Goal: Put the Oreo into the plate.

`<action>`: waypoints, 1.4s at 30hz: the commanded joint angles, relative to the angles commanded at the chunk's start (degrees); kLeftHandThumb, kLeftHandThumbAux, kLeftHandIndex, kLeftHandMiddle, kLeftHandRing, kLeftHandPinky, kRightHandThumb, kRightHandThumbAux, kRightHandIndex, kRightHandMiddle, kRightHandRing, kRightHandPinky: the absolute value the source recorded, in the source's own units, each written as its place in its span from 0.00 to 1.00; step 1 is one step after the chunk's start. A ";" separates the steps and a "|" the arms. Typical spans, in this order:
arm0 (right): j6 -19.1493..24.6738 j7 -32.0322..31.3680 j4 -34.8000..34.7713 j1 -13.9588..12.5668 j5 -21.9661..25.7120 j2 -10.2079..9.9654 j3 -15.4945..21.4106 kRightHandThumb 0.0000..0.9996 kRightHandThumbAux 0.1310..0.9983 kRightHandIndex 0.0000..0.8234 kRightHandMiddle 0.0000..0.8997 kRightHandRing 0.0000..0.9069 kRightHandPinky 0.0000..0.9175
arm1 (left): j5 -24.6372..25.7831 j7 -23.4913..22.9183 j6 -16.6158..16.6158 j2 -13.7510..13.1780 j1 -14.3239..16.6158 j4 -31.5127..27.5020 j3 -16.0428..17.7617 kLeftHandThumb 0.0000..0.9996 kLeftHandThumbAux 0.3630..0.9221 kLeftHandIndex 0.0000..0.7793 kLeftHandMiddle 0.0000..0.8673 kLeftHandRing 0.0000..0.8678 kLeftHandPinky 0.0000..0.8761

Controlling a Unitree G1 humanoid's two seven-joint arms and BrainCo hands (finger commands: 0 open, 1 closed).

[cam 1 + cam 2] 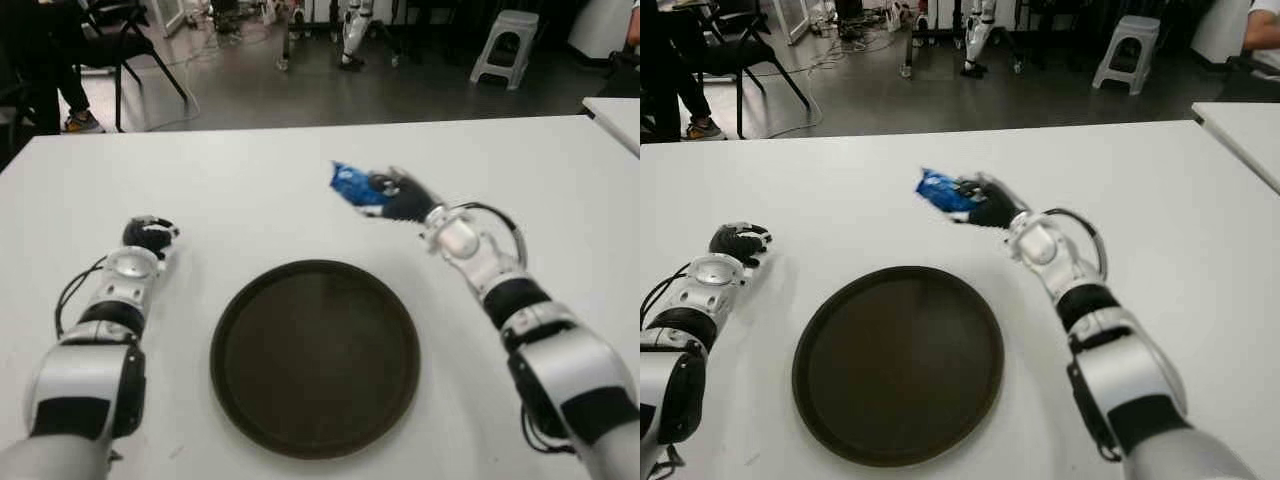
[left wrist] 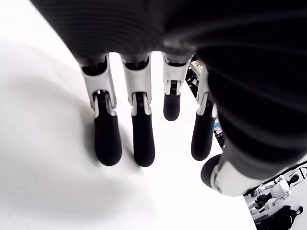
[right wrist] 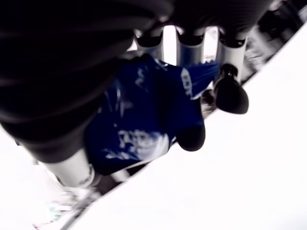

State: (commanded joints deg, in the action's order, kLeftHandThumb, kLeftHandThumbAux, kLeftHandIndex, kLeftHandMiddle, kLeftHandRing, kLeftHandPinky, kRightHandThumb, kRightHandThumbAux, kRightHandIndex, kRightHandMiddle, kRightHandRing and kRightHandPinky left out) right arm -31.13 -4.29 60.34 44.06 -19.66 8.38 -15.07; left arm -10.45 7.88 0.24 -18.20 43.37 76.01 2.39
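Oreo packet sits pinched in the right robot hand, beyond the plate and off its far rim. Released here, I judge it would fall on the desk. Left robot hand shows left of the plate, fingers relaxed, empty.

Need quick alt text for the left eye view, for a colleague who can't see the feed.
The robot's right hand holds a blue Oreo packet above the white table, beyond the far rim of an empty dark round plate. Its left hand shows left of the plate, holding nothing.
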 joint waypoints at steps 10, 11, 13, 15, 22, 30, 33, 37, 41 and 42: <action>0.49 -3.23 -6.65 -3.77 1.57 -1.33 0.17 0.74 0.66 0.54 0.96 0.94 0.93 | 0.61 -0.05 -0.15 0.08 0.09 -0.12 0.61 0.67 0.65 0.51 0.16 0.20 0.27; 0.36 -3.52 -7.45 -4.36 1.80 -1.49 0.18 0.74 0.66 0.54 0.96 0.94 0.93 | 0.55 -0.04 -0.24 0.09 0.12 -0.10 0.58 0.67 0.65 0.51 0.17 0.21 0.27; 0.25 -4.19 -8.68 -5.28 2.41 -1.83 0.23 0.74 0.66 0.53 0.96 0.94 0.92 | 0.42 -0.05 -0.42 0.04 0.15 -0.07 0.46 0.67 0.65 0.51 0.17 0.21 0.28; 0.38 -4.83 -9.67 -6.01 2.98 -2.15 0.26 0.75 0.66 0.53 0.95 0.94 0.92 | 0.32 -0.10 -0.52 -0.01 0.15 -0.07 0.37 0.67 0.65 0.51 0.17 0.21 0.28; 0.80 -6.08 -13.81 -9.12 3.86 -3.16 0.03 0.75 0.66 0.53 0.97 0.95 0.93 | 0.21 -0.08 -0.18 0.03 0.05 -0.20 0.20 0.67 0.65 0.51 0.16 0.20 0.26; 0.42 -9.11 -14.72 -10.57 4.32 -3.59 -0.42 0.74 0.66 0.53 0.98 0.95 0.93 | 0.34 -0.33 -0.48 -0.02 0.16 -0.14 0.18 0.67 0.65 0.51 0.17 0.20 0.26; 0.15 -10.34 -14.28 -10.76 4.39 -3.81 -0.73 0.74 0.66 0.53 0.98 0.95 0.94 | 0.38 -0.29 -0.23 -0.06 0.02 -0.14 0.21 0.67 0.65 0.51 0.17 0.21 0.25; -0.02 -11.32 -15.08 -11.60 3.86 -3.77 -1.33 0.74 0.66 0.53 0.98 0.96 0.94 | 0.09 -0.12 0.19 -0.12 -0.10 -0.17 -0.07 0.67 0.65 0.51 0.18 0.21 0.25; -1.19 -11.89 -16.65 -12.92 3.59 -3.71 -1.97 0.74 0.66 0.53 0.97 0.95 0.93 | 0.20 -0.05 0.59 -0.14 -0.19 -0.14 0.01 0.67 0.65 0.51 0.18 0.21 0.26; -1.47 -12.16 -16.99 -13.14 3.72 -3.66 -2.08 0.74 0.66 0.53 0.97 0.95 0.93 | 0.22 -0.03 0.68 -0.14 -0.20 -0.16 0.02 0.67 0.65 0.51 0.18 0.21 0.26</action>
State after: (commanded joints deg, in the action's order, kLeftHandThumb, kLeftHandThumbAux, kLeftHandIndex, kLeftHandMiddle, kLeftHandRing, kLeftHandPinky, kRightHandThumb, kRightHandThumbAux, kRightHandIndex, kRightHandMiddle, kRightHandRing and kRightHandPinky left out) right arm -32.60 -16.45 43.35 30.92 -15.93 4.71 -17.14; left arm -10.23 7.86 0.92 -18.34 43.17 75.85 2.42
